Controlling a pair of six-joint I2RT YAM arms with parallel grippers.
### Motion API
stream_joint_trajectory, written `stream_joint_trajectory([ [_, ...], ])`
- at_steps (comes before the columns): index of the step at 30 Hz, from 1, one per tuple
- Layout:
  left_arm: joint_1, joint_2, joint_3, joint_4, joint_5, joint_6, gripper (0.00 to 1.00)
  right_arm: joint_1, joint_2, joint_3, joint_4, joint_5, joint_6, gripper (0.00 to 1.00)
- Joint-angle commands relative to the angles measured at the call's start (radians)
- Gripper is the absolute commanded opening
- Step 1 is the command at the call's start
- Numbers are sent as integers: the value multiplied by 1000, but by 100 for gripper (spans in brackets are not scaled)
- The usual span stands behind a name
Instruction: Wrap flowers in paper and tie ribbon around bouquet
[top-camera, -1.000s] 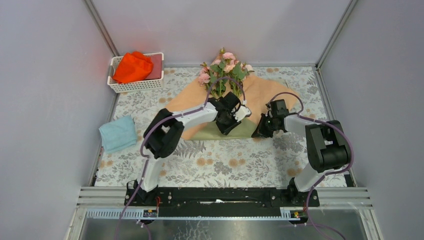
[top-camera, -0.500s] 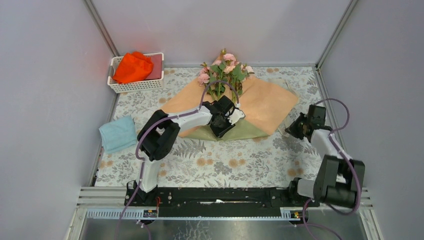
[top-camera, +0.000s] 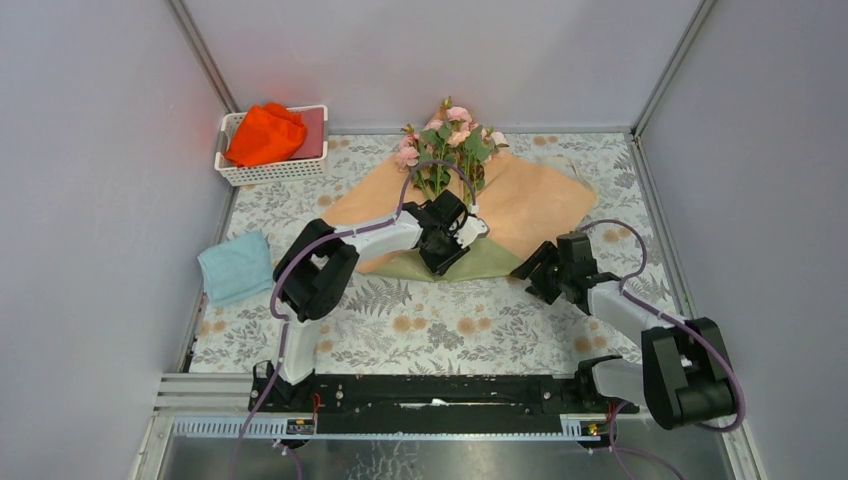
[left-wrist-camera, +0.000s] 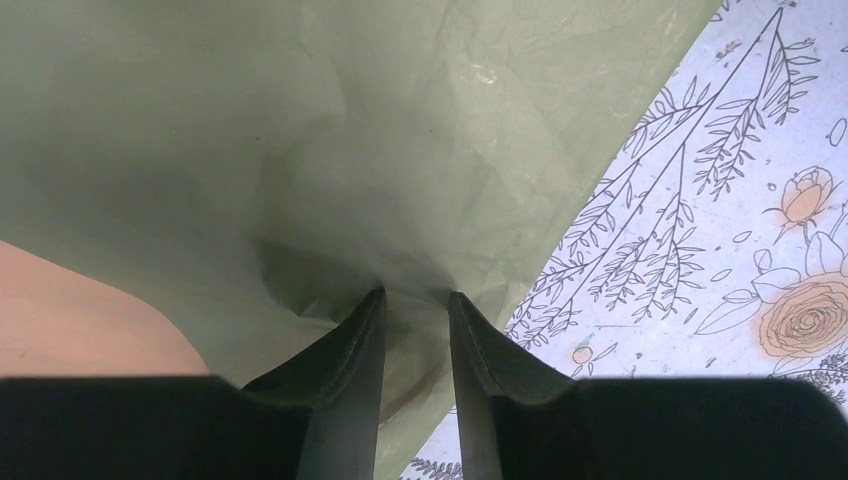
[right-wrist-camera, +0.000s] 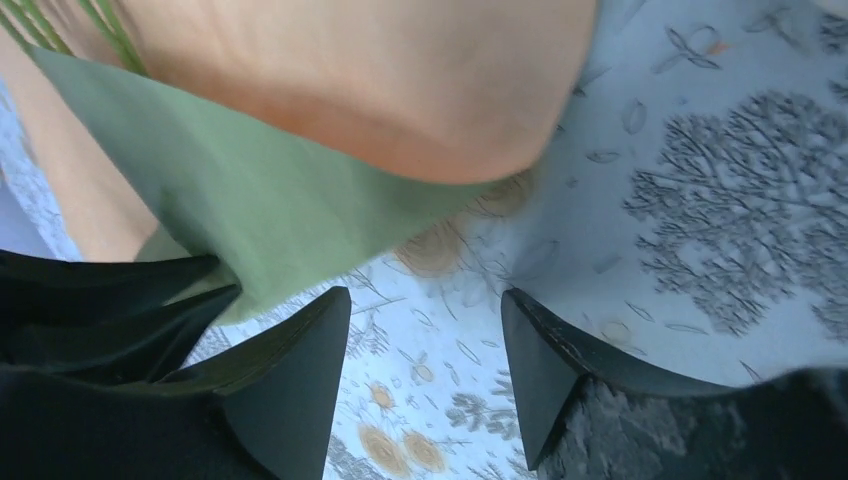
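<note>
Right tool (top-camera: 525, 270) released, empty; thin olive-peach paper sheet (top-camera: 530, 200) corner just ahead-left. Left tool (left-wrist-camera: 415, 297) pinching green fold.

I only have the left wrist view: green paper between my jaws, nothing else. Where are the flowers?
Observer: The flowers lie on the peach face of the paper, heads toward the far wall.
Operator: What is the right gripper doing?
Observer: The right gripper is open and empty, above the tablecloth by the paper's near right edge.
Operator: Anything on my left?
Observer: A blue cloth lies at the table's left edge.
</note>
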Motion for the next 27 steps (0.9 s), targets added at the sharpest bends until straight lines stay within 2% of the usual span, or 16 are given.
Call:
stream_joint_trajectory([
  [1,3,19,-8,15,28,-22,36,14,92,10,177,9,105,65],
  [4,2,22,-2,11,30,-24,36,14,123,-6,219,67,126,64],
  [8,3,24,11,5,17,-17,37,14,147,-22,272,116,139,51],
  [10,3,30,37,-9,16,-11,38,14,162,-12,281,130,124,39],
  [13,1,57,170,-89,3,-1,42,14,177,3,292,135,94,16],
  [16,-11,61,285,-134,9,12,47,15,181,17,292,122,65,4],
  [18,-28,52,313,-139,37,21,49,17,169,21,282,125,49,0],
  [21,-40,46,277,-72,71,8,52,30,136,29,259,156,13,0],
  [27,-37,167,288,4,-19,-34,50,88,88,74,209,222,-57,0],
])
